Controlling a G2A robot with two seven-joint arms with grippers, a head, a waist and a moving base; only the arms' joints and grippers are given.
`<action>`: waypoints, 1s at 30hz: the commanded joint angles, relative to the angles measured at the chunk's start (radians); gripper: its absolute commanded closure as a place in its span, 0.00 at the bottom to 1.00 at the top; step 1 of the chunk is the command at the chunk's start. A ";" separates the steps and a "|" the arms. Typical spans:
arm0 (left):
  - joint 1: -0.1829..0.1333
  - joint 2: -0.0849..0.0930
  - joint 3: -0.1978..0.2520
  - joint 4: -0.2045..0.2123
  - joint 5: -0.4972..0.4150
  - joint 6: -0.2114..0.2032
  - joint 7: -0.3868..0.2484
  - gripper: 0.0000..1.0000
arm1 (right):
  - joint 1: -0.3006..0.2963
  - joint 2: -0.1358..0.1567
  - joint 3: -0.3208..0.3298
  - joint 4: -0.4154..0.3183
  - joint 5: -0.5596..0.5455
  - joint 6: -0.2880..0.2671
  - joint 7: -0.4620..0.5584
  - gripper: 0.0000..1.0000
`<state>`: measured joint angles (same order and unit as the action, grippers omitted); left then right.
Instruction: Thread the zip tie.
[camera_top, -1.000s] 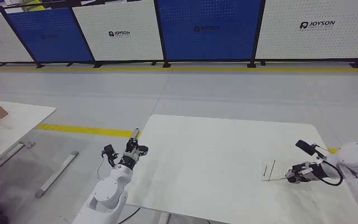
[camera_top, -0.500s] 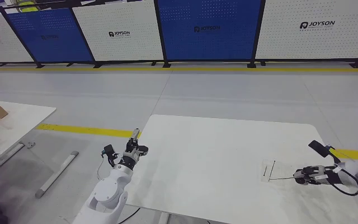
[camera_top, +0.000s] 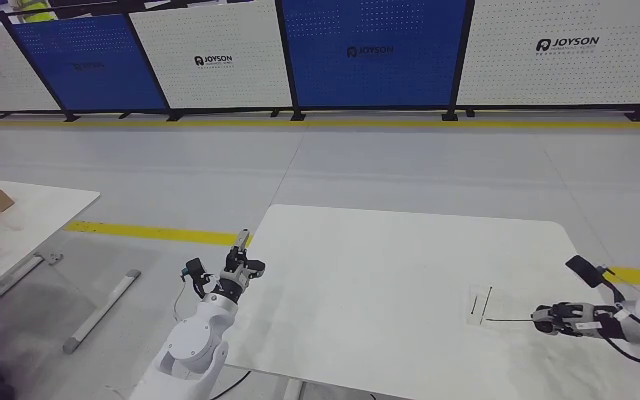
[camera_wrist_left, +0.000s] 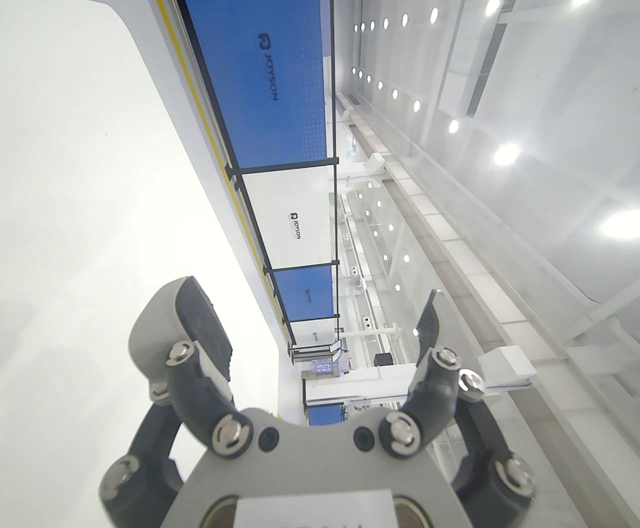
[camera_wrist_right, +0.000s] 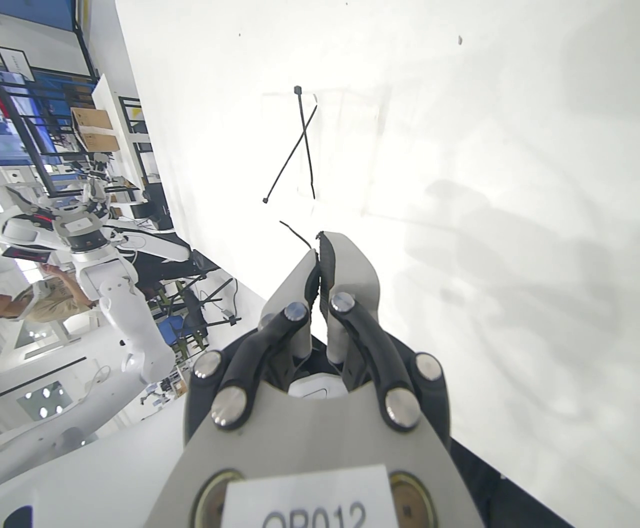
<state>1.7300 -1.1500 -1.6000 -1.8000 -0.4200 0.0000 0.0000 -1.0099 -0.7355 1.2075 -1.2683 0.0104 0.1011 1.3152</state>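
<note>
While our right end effector clamps a zip tie by its head end near two crossed ties on the surface, our left end effector gapes empty, well apart; we would pinch firmly and guide the tail straight.

Open tabletop spreads left of the crossed zip ties; right gripper, pinching a zip tie, crowds their right.

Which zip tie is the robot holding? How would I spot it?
Find the white table and go to its edge on the robot's right, where the right claw is pinched shut. The thin black zip tie poking out of that claw is it. Unlike the two crossed ties lying on the clear sheet, it is gripped at one end.
</note>
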 joint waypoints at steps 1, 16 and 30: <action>0.000 0.000 0.000 0.000 0.000 0.000 0.000 0.00 | 0.000 0.000 0.000 0.000 0.000 0.000 0.000 1.00; 0.000 0.000 0.000 0.000 0.000 0.000 0.000 0.00 | -0.068 0.012 0.069 -0.291 0.002 -0.194 -0.106 1.00; 0.000 0.000 0.000 0.000 0.000 0.000 0.000 0.00 | -0.008 -0.006 -0.017 -0.288 0.013 -0.199 -0.039 1.00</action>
<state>1.7300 -1.1500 -1.6000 -1.8000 -0.4200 0.0000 0.0000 -1.0182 -0.7419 1.1909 -1.5559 0.0239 -0.0982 1.2759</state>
